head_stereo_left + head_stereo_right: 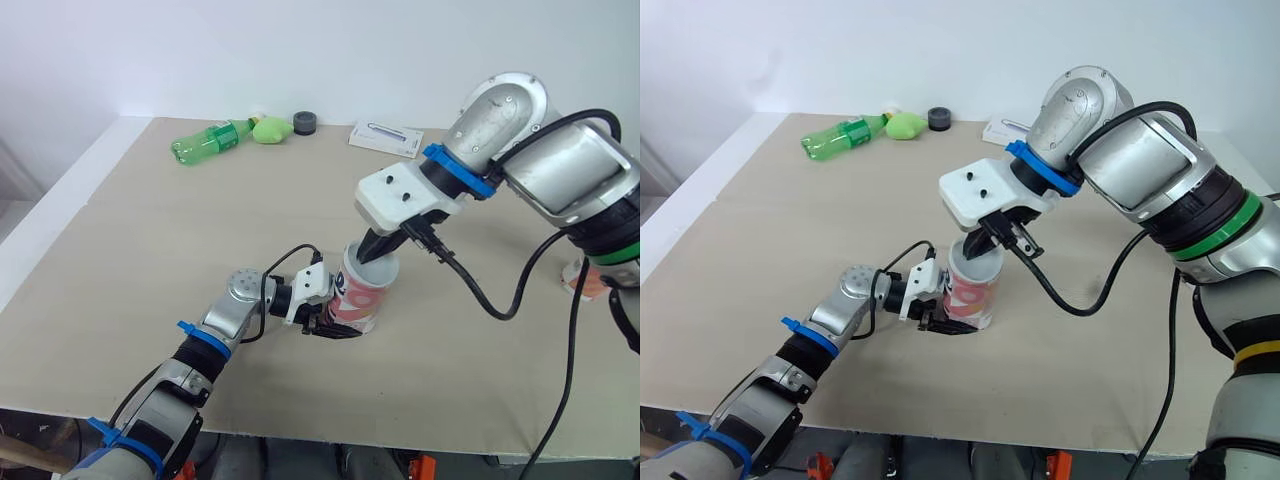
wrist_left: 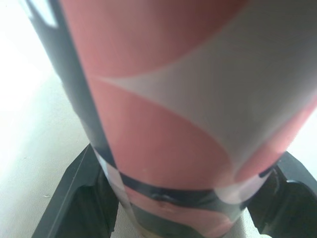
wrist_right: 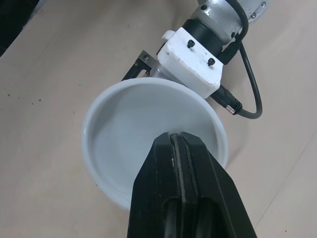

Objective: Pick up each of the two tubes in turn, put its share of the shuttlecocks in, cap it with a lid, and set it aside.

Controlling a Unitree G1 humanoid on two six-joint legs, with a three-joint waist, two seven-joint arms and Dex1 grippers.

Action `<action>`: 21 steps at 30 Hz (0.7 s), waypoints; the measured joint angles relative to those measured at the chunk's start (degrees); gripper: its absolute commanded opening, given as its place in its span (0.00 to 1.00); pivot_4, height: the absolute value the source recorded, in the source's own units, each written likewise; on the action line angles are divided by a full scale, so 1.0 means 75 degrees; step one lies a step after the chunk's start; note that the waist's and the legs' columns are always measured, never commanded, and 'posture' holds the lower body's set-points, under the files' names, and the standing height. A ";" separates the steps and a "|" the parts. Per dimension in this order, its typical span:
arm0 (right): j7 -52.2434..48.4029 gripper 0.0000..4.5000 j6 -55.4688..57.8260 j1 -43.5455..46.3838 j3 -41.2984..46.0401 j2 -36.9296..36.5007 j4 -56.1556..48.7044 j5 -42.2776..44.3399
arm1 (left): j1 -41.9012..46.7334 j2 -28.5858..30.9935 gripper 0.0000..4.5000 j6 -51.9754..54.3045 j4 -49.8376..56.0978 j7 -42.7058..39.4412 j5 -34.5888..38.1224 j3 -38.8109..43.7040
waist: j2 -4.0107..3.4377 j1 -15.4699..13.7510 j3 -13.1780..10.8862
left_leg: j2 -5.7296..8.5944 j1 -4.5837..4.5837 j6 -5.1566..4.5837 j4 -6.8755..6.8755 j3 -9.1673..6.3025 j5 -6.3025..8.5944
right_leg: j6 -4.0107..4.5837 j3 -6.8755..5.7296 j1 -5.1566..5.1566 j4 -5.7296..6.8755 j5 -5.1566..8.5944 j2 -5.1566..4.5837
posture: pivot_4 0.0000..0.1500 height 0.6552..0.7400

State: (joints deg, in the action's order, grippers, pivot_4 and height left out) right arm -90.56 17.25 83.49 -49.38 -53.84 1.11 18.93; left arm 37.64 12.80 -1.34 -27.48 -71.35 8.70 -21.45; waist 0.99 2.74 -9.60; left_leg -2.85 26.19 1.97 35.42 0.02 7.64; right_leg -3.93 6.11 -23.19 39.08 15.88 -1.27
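1. The tube [image 1: 358, 298], patterned pink and white, stands upright on the desk [image 1: 150, 260], nearer its front edge than its back. The left tool [image 1: 338, 326] is clamped on the tube low down, one black finger on each side of the base.
2. A white lid [image 3: 129, 134] sits on the tube's mouth. The right tool [image 3: 179, 144] comes down from above with its fingers pressed together and empty, their tips resting in the lid's shallow recess.
3. The step in hand looks like capping. I cannot tell whether the lid is fully seated all round the rim.
4. To do it well, push straight down along the tube's axis and near the lid's centre. A push near the rim could tip the lid or lever the tube over.
5. The left tool's low grip resists sliding but not tipping, so it should stay firm until the lid is home.
6. There is open desk to the left of the tube and behind it, which gives room for setting it aside.
7. A green bottle [image 1: 210, 140], a lime-green object [image 1: 270, 129], a small black cylinder [image 1: 305, 122] and a flat white box [image 1: 385, 137] lie along the far edge.
8. A pink-and-white object [image 1: 582, 280], possibly the other tube, shows partly behind the right arm, so that side is tighter.
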 measured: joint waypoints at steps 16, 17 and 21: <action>-0.0002 0.00 0.0062 0.0061 -0.0014 0.0187 0.0094 0.0020 | -0.0033 0.0026 0.62 0.0005 0.0003 0.0006 0.0004 0.0064 | 0.0002 0.0011 0.0004 | -0.0005 -0.0017 0.0000 -0.0002 0.0000 0.0000 | 0.0006 0.0001 0.0006 0.0000 -0.0002 0.0003 | 1.00 0.87; -0.0002 0.00 0.0090 0.0066 -0.0015 0.0205 0.0117 0.0038 | -0.0036 0.0026 0.62 0.0005 0.0003 0.0005 0.0007 0.0070 | 0.0002 0.0012 0.0004 | -0.0006 -0.0017 0.0000 -0.0002 0.0001 0.0000 | 0.0007 0.0002 0.0006 0.0000 -0.0002 0.0004 | 1.00 0.87; -0.0002 0.00 0.0235 0.0096 -0.0015 0.0309 0.0217 0.0147 | -0.0069 0.0028 0.62 0.0002 0.0006 0.0000 0.0034 0.0106 | 0.0001 0.0017 0.0004 | -0.0011 -0.0016 0.0000 -0.0003 0.0001 0.0000 | 0.0010 0.0002 0.0006 0.0000 -0.0004 0.0009 | 1.00 0.87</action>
State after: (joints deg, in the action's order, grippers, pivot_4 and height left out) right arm -90.58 19.01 84.21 -49.49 -51.52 2.73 20.03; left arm 37.12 13.01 -1.33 -27.43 -71.35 8.96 -20.66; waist 1.00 2.86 -9.57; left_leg -2.93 26.07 1.97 35.40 0.02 7.64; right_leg -3.85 6.13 -23.15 39.08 15.85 -1.20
